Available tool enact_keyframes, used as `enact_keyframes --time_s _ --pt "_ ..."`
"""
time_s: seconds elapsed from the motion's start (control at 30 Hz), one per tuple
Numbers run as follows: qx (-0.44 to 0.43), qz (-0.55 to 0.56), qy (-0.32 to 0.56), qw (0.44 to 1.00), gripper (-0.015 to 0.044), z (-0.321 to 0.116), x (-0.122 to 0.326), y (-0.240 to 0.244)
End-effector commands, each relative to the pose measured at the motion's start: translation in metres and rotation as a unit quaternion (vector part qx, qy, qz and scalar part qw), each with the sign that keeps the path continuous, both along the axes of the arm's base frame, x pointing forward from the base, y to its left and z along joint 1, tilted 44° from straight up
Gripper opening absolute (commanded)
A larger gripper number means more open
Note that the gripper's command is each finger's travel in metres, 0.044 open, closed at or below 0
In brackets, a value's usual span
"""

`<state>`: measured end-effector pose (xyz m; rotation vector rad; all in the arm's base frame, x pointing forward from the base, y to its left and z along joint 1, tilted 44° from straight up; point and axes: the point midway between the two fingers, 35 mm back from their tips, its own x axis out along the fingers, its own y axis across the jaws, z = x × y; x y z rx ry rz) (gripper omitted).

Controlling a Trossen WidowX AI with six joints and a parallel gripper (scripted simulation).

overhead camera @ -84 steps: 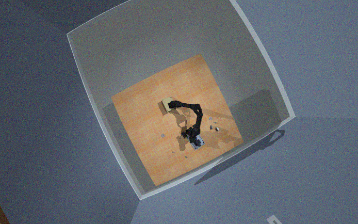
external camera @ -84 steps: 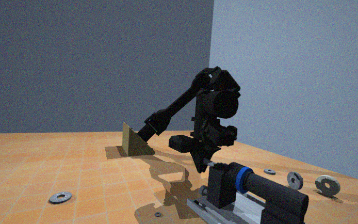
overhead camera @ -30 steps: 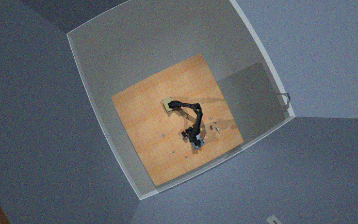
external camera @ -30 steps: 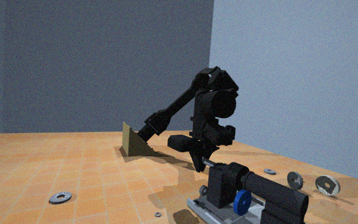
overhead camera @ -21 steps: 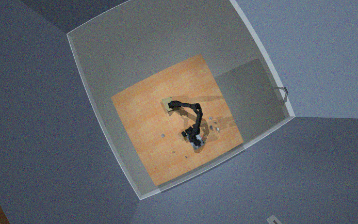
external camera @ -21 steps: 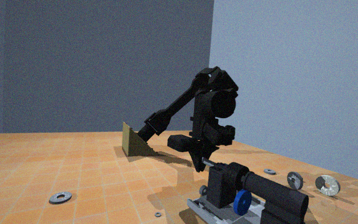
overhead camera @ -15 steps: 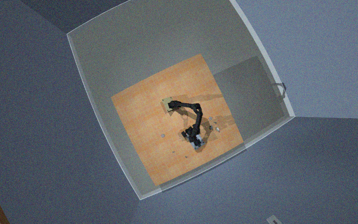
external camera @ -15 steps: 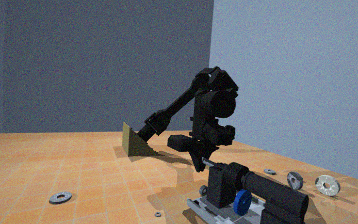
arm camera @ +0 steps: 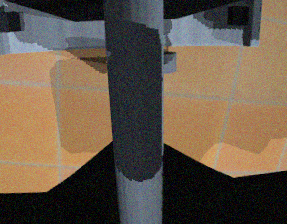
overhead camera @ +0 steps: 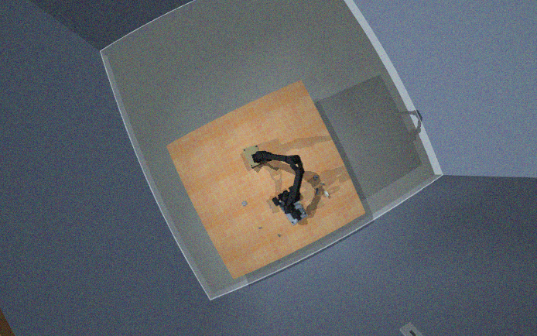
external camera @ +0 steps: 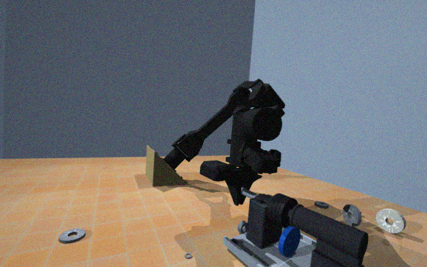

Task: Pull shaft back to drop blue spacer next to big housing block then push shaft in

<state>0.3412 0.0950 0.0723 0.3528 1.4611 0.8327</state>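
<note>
1. Gripping the grey shaft (external camera: 249, 193) (arm camera: 136, 100) near its outer end, the gripper (overhead camera: 278, 200) (external camera: 238, 201) (arm camera: 134, 147) points downward; its jaws stand narrow, closed on the rod from both sides.
2. The shaft runs from the jaws into the upright dark block (external camera: 257, 222). A bare length of it shows between the two, so it is not fully in.
3. Behind that block sit dark round pieces (external camera: 280, 206), in line with the thick black cylinder (external camera: 328, 226) of the housing; how many there are is too dark to tell.
4. The blue spacer (external camera: 289, 241) is off the shaft, standing on edge and slightly tilted, low beside the housing, over the pale grey base plate (overhead camera: 293, 222) (external camera: 229, 244). Whether it touches the bench (overhead camera: 217, 145) (external camera: 109, 199) cannot be told.
5. A flat grey washer (overhead camera: 244, 204) (external camera: 63, 237) and a tiny ring (external camera: 185, 255) lie on the bench to one side in the exterior view.
6. Beyond the housing are a small dark ring (external camera: 317, 203) lying flat, a grey disc (external camera: 347, 213) on edge and a pale disc (external camera: 381, 219), also on edge.
7. The black arm (overhead camera: 297, 179) (external camera: 216, 119) rises from an olive wedge (overhead camera: 249, 153) (external camera: 149, 168) on the bench.
</note>
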Motion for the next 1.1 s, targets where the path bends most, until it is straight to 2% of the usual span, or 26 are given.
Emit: enact_keyframes --time_s 0.0,1.07 --pt "-0.001 0.000 -0.001 1.000 0.0000 0.001 0.003 0.001" --pt "0.000 0.000 -0.002 1.000 0.0000 0.003 0.014 0.004"
